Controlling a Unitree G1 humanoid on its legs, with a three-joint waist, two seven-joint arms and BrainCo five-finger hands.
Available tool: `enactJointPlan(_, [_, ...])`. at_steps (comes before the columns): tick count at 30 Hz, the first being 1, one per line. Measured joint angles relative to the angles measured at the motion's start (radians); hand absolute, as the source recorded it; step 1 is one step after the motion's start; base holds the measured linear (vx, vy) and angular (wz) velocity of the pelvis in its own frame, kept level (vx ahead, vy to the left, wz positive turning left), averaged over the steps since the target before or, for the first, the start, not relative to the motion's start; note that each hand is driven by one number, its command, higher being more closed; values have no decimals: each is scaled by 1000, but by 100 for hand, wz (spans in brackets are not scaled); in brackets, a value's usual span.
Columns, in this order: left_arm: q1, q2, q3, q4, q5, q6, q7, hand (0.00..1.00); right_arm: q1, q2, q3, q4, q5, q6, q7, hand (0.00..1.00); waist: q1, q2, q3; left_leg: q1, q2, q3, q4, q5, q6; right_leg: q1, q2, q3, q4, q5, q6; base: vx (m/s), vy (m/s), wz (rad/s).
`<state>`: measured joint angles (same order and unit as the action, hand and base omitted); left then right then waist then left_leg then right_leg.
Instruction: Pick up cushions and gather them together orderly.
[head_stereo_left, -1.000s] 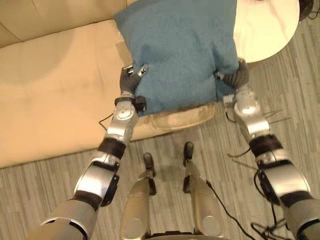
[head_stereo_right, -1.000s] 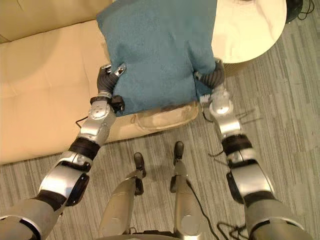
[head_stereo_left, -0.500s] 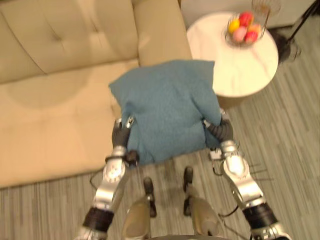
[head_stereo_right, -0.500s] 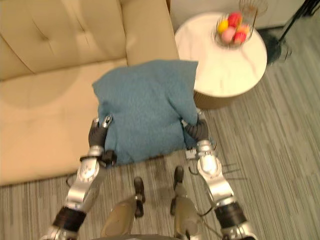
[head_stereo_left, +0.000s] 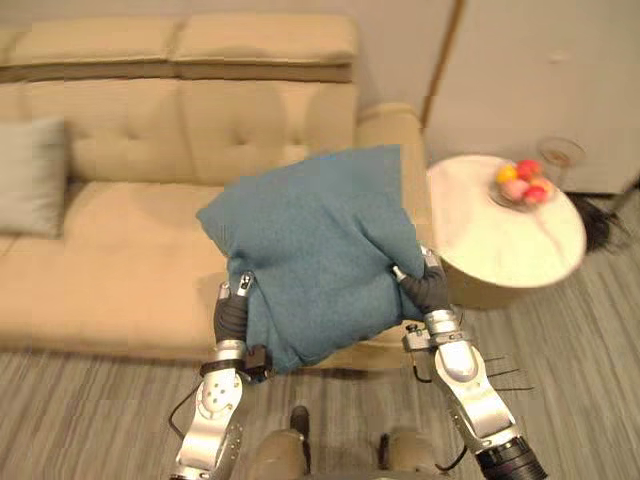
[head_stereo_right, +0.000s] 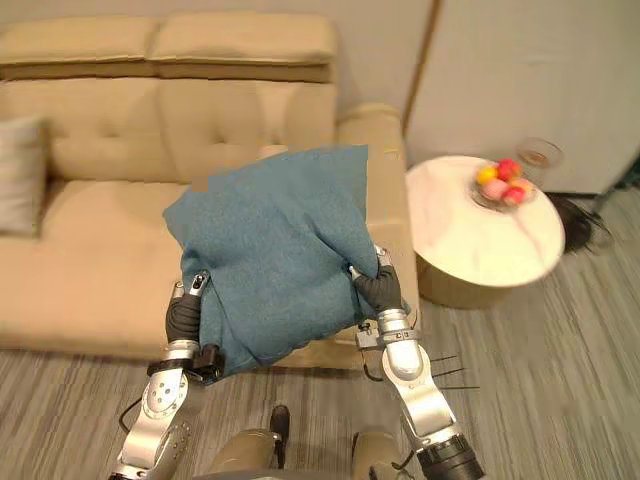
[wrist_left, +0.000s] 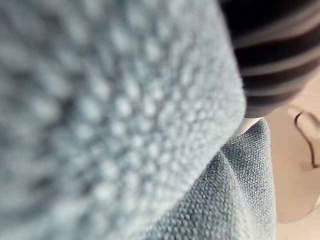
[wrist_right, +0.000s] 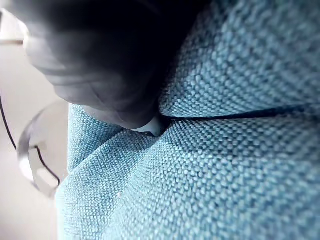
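Grip on the teal cushion (head_stereo_left: 310, 245): my left hand (head_stereo_left: 232, 308) pinches its lower left edge, my right hand (head_stereo_left: 428, 288) its lower right, cushion raised before the beige sofa (head_stereo_left: 120, 260).

2 cushions (head_stereo_left: 320, 250) (head_stereo_left: 30, 175), 1 sofa (head_stereo_left: 120, 270), 1 tbl (head_stereo_left: 500, 235)

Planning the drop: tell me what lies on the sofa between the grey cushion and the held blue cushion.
Nothing: in the left eye view, the sofa seat between the grey cushion and the blue cushion is bare.
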<state>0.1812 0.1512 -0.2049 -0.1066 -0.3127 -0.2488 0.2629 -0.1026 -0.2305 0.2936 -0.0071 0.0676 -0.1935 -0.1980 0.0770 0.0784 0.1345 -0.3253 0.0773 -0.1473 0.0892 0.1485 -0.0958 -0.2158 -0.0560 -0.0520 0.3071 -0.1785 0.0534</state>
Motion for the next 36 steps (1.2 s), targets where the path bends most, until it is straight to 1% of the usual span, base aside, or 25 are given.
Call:
enactJointPlan(1, [1,-1,0,0,-3,1,0,100,-3,0,2,22,0,0,0,100,3,7,0,3,13,-9,-27,28,-14,-2,12,-16,4,8,-12,-263,-188,73])
enactJointPlan(2, [1,-1,0,-1,-11,2,0,100,-8,0,3,62,0,0,0,100,0,9,-1,13,27,9,-94,111,-49,-6,22,-47,9,16,-30,-296,-156,61])
enactJointPlan(3, [1,-3,-4,-1,-19,3,-2,100,-9,-6,0,74,0,4,-1,100,-5,8,-1,21,33,59,-142,147,-98,-15,14,-82,7,26,-48,-305,-125,72])
enactJointPlan(4, [-1,-6,-17,-1,-31,5,-3,100,-5,-16,-5,75,-1,5,-2,100,-12,4,0,4,37,164,-78,71,-55,-20,-3,-109,7,35,-50,-276,-28,76])
enactJointPlan(5, [-3,-6,-38,-1,-32,6,-11,100,7,-18,-17,75,-1,5,-8,100,-26,-22,4,-14,14,273,39,-5,52,-34,-50,-126,4,52,-45,-181,-3,75])
enactJointPlan(6, [-3,-6,-42,-1,-32,6,-20,100,15,-18,-22,74,-1,5,-13,100,-39,-34,8,-10,5,309,95,-28,75,-35,-73,-131,-1,60,-39,-218,-10,83])
enactJointPlan(7, [-3,-14,-48,-1,-32,6,-30,100,33,-19,-30,68,-1,5,-15,100,-59,-40,8,24,10,344,154,-93,57,-33,-100,-139,-21,71,-35,-205,39,55])
enactJointPlan(8, [-3,-15,-51,-1,-32,5,-40,100,44,-19,-36,58,-1,5,-15,100,-64,-34,5,77,13,342,131,-151,36,-35,-106,-135,-40,83,-25,-192,72,32])
enactJointPlan(9, [-3,-15,-51,1,-32,5,-43,100,48,-19,-39,56,-1,5,-15,100,-63,-29,2,106,16,339,101,-174,35,-35,-105,-135,-50,88,-16,-138,139,10])
enactJointPlan(10, [-10,-12,-53,11,-32,5,-45,100,60,-9,-47,53,-2,5,-15,100,-64,-32,0,130,7,338,51,-176,36,-30,-112,-128,-64,96,-7,-96,116,8])
enactJointPlan(12, [-7,-11,-61,25,-32,5,-45,100,82,3,-60,32,-20,5,-14,100,-62,-36,-3,126,-9,340,70,-184,53,7,-119,-134,-115,149,14,-103,125,10])
enactJointPlan(13, [-6,-11,-62,25,-32,5,-45,100,83,5,-61,27,-26,5,-14,100,-61,-35,-3,124,-12,340,81,-189,61,15,-122,-134,-125,155,22,-117,176,6])
enactJointPlan(15, [-4,-9,-61,25,-32,4,-45,100,84,13,-61,14,-31,5,-14,100,-58,-35,-5,116,-18,339,105,-203,78,42,-122,-129,-169,177,21,-88,146,8])
enactJointPlan(20, [-1,-8,-61,20,-31,4,-45,100,85,18,-62,-17,-32,5,-14,100,-58,-43,-24,83,-18,340,137,-210,86,42,-121,-124,-206,180,22,-30,62,4])
enactJointPlan(23, [5,-8,-61,19,-30,6,-45,100,88,19,-62,-17,-39,7,-14,100,-59,-51,-24,73,-42,340,200,-263,105,19,-155,-111,-116,139,38,27,90,1])
enactJointPlan(25, [17,-9,-61,14,-29,6,-46,100,93,19,-62,-17,-46,7,-14,100,-69,-54,-24,83,-66,327,210,-284,119,-7,-182,-102,-2,109,0,52,51,15])
enactJointPlan(27, [19,-9,-59,6,-29,7,-46,100,93,21,-63,-8,-59,7,-13,100,-71,-57,-23,103,-86,312,213,-301,145,-109,-208,-56,220,126,-33,148,73,20])
enactJointPlan(28, [25,-8,-57,1,-28,7,-46,100,93,31,-62,13,-64,7,-11,100,-75,-55,-21,125,-83,295,210,-307,156,-158,-200,-49,301,108,-48,185,38,26])
enactJointPlan(29, [31,-7,-56,-1,-29,7,-46,100,91,39,-62,27,-66,7,-7,100,-76,-58,-21,139,-76,280,210,-316,167,-171,-169,-57,293,75,-30,175,-15,29])
enactJointPlan(31, [31,-6,-56,-1,-29,7,-45,100,84,35,-62,28,-68,7,2,100,-87,-64,-12,166,-77,261,189,-323,162,-179,-118,-53,171,65,-20,217,-51,29])
enactJointPlan(32, [31,-6,-55,-1,-29,6,-45,100,82,33,-63,28,-68,7,3,100,-96,-66,-10,177,-79,252,177,-326,158,-181,-93,-58,80,83,-6,307,-98,35])
enactJointPlan(33, [31,-6,-55,-1,-29,7,-45,100,83,33,-64,28,-67,7,4,100,-107,-74,-7,202,-86,247,153,-332,145,-179,-70,-58,-53,139,6,363,-129,46])
enactJointPlan(34, [31,-6,-55,0,-28,7,-46,100,86,32,-65,28,-67,7,5,100,-123,-85,-6,225,-99,232,148,-345,127,-167,-64,-57,-161,187,3,395,-146,42])
enactJointPlan(35, [31,-6,-56,0,-27,7,-46,100,90,31,-67,28,-67,7,5,100,-128,-96,-6,239,-109,227,149,-358,117,-162,-69,-55,-184,197,-12,374,-177,49])
enactJointPlan(36, [32,-14,-58,5,-21,11,-48,100,103,27,-74,28,-65,7,7,100,-139,-99,-8,261,-114,209,175,-400,96,-158,-67,-52,-156,274,-55,318,-166,33])
